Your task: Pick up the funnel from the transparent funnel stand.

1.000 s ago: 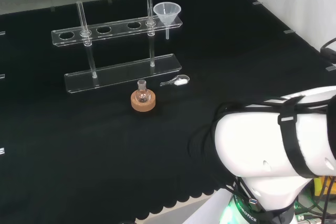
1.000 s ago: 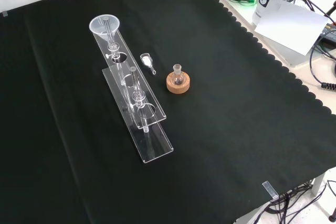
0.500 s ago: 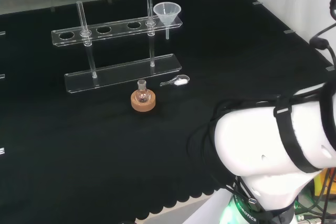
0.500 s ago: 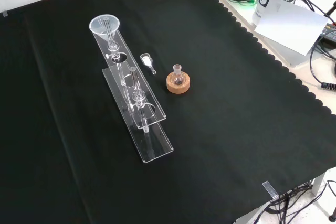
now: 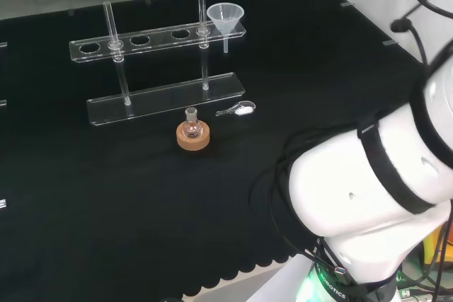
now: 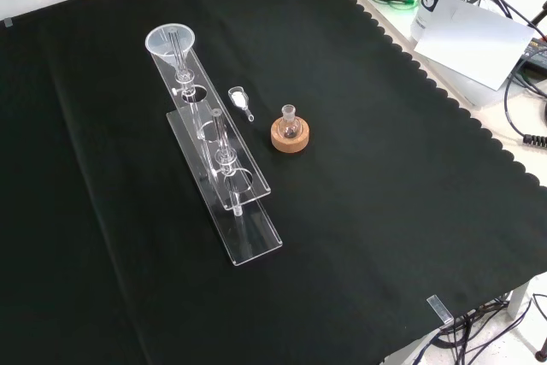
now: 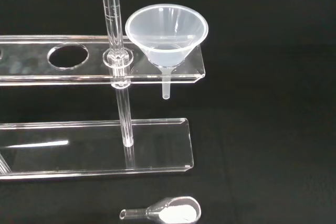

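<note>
A clear plastic funnel (image 5: pixel 225 18) sits upright in the end hole of the transparent stand's (image 5: pixel 159 38) upper shelf, at that shelf's right end in the head view. Its spout hangs below the shelf, above the cloth. In the front view the funnel (image 6: pixel 170 43) is at the far end of the stand (image 6: pixel 256 237). The wrist view looks at the funnel (image 7: pixel 166 32) from close by, with the shelf (image 7: pixel 21 69) and an upright rod beside it. Nothing touches the funnel.
A small round flask on a cork ring (image 5: pixel 192 136) stands in front of the stand's base. A small clear scoop with white powder (image 5: pixel 238 109) lies beside it. The arm's white links (image 5: pixel 368 203) fill the head view's lower right. Cables and boxes (image 6: pixel 470 32) lie beyond the cloth's scalloped edge.
In the head view the arm's white links have risen and swung, and the dark part at the top edge has shifted left. The funnel, stand, flask and scoop have not moved.
</note>
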Robot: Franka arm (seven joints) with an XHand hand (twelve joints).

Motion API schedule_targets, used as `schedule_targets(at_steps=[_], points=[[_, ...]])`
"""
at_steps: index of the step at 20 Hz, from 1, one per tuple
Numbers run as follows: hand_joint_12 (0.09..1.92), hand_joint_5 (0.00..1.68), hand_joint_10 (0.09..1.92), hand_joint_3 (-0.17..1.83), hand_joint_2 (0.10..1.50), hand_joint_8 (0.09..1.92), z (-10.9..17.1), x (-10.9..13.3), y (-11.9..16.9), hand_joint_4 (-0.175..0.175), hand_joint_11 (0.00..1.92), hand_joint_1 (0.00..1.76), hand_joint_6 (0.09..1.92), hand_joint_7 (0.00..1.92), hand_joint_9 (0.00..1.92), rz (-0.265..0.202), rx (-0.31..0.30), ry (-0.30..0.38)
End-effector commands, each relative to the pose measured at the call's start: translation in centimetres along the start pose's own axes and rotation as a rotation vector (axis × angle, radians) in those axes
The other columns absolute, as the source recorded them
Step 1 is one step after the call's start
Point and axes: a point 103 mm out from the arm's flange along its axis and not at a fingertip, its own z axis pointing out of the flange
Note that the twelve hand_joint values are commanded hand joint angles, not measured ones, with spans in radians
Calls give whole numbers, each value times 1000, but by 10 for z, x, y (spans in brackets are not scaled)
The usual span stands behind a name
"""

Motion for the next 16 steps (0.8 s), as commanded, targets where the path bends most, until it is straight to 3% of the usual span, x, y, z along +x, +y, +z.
schedule_targets(at_steps=[1,8,16], points=[[1367,188,683,333,1080,548,22,-5,91,-5,178,118,87,36,193,-42,34,8],[1371,185,686,329,1072,549,42,5,119,-5,176,126,87,37,193,-49,73,-10],[1384,181,690,317,1049,551,69,-4,134,-3,174,154,87,41,194,-59,132,-24]])
